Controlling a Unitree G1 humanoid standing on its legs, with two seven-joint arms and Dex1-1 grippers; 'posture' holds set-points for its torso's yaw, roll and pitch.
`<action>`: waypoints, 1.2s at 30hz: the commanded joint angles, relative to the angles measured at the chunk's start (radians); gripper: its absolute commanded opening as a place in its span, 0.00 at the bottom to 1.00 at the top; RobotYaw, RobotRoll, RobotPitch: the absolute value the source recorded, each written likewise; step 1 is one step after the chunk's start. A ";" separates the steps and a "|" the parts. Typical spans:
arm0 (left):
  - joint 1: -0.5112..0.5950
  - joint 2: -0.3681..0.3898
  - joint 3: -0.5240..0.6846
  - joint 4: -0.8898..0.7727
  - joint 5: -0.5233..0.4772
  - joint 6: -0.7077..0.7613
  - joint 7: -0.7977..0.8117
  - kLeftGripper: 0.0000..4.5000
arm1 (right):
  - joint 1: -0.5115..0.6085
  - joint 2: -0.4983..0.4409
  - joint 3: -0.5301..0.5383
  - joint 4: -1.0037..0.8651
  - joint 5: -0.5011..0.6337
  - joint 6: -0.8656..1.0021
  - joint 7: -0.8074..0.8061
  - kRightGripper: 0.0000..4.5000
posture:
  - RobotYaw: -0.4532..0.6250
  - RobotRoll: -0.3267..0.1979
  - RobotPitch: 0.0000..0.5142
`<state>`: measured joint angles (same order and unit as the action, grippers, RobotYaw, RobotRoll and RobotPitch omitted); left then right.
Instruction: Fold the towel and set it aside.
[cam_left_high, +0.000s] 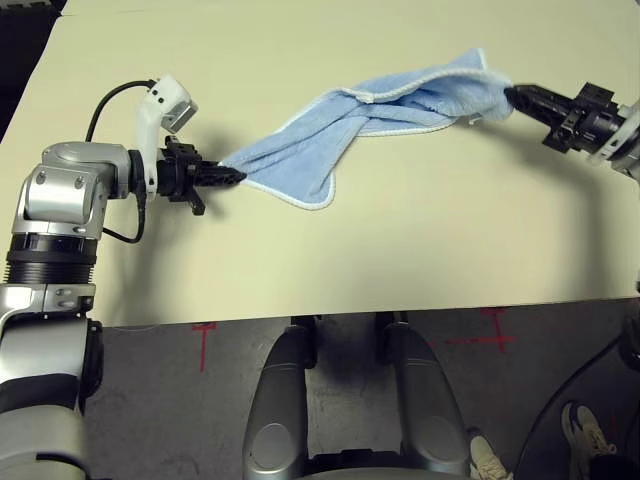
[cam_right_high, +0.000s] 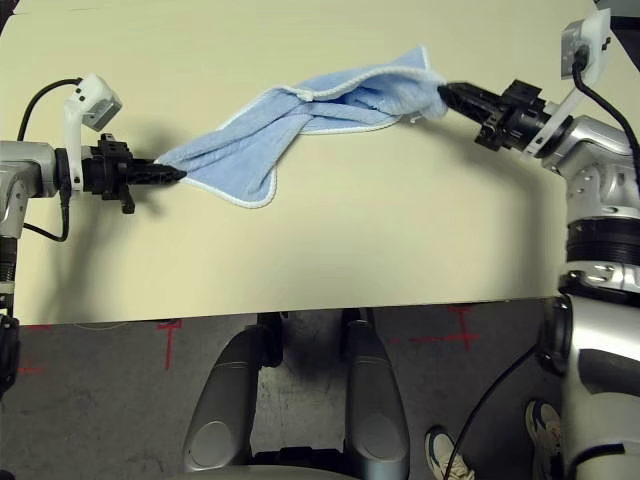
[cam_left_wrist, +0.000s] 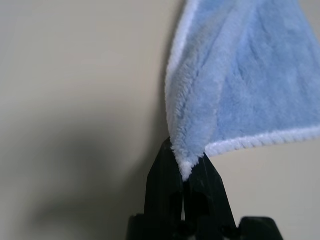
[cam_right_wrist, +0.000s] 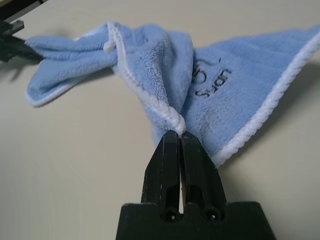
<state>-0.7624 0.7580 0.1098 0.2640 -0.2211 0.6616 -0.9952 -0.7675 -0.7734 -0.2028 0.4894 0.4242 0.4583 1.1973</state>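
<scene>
The light blue terry towel (cam_left_high: 305, 155) lies rumpled and twisted across the desk (cam_left_high: 400, 250), strung out between the robot's two hands. At the towel's left end, the left pincer (cam_left_wrist: 183, 170) is clenched on a corner; at its right end, the right pincer (cam_right_wrist: 180, 134) grasps the whitish stitched border. A person's shoes (cam_right_high: 540, 435) stand on the floor, beyond the desk edge nearest the robot and to the right of the towel.

The folding seems barely begun, and the likely next need is to spread the cloth. If both arms pull while the middle is still bunched, the twist could tighten into a rope instead of opening. The left grip takes in only a small tip, so a hard tug might slip it free. Loose flaps beside the towel's grasped ends could tuck underneath and spoil the fold.
</scene>
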 joint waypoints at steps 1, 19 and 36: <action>0.083 -0.025 0.047 -0.063 -0.010 0.021 0.112 0.00 | 0.039 -0.010 0.008 -0.075 0.013 0.042 -0.008 0.00 | 0.37 0.62 0.77; -0.448 -0.185 0.145 0.676 0.078 -0.824 0.628 0.00 | -0.481 0.136 -0.063 0.623 -0.233 -0.794 -0.695 0.00 | 0.43 0.62 0.81; -0.437 -0.137 0.068 0.898 0.111 -0.872 0.307 0.00 | -0.477 0.169 -0.150 0.629 -0.031 -0.581 -0.125 0.00 | 0.42 0.62 0.83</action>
<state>-1.2735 0.6000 0.2396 1.1504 -0.1509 -0.3663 -0.5471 -1.2965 -0.5786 -0.3931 1.1556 0.3971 -0.2335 0.9340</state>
